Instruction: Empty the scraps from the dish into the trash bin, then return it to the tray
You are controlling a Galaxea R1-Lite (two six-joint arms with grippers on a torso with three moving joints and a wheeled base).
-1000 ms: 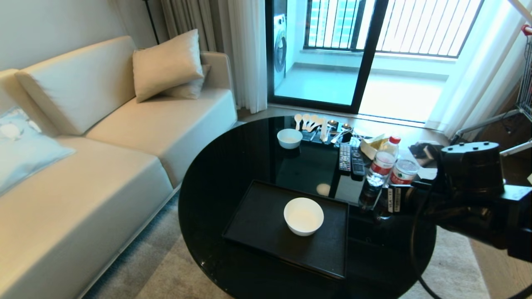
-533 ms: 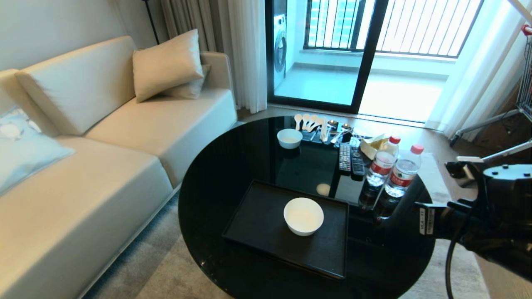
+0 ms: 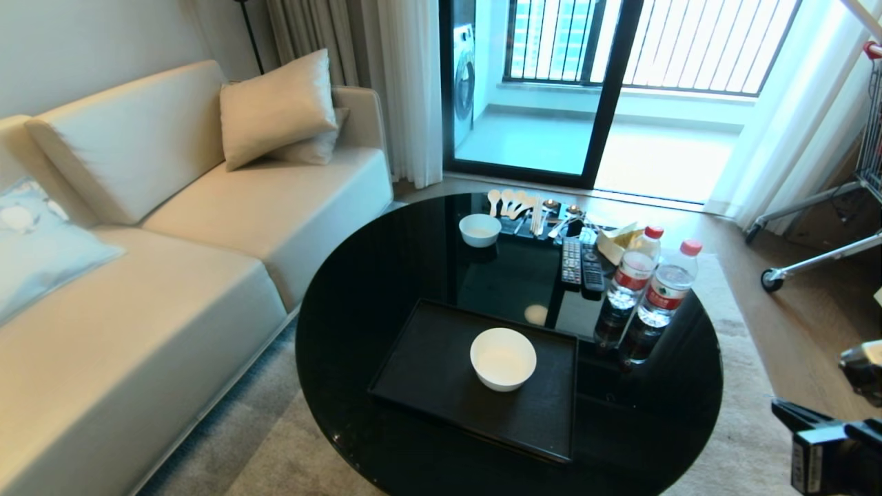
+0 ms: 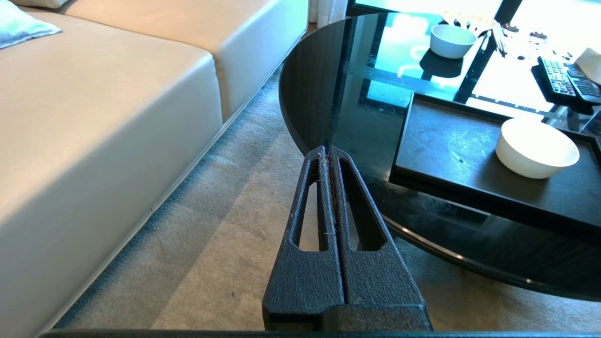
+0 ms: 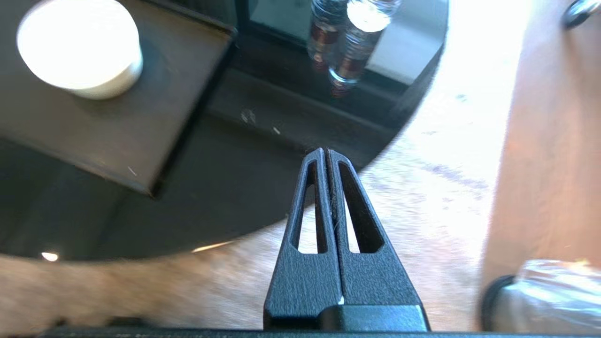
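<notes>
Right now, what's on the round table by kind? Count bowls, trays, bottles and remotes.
White bowls: 2, the dish on the tray and a smaller bowl farther back
Black tray: 1
Water bottles: 2
Remote controls: 2
Total: 7

dish point(image 3: 503, 359) on tray point(image 3: 427, 372) at table's point(image 3: 358, 289) 6 o'clock; smaller bowl point(image 3: 479, 229) at 12; bottles point(image 3: 651, 282) at 3.

Cream sofa point(image 3: 172, 227), grey rug point(image 3: 275, 441), sunlit balcony door point(image 3: 606, 89)
</notes>
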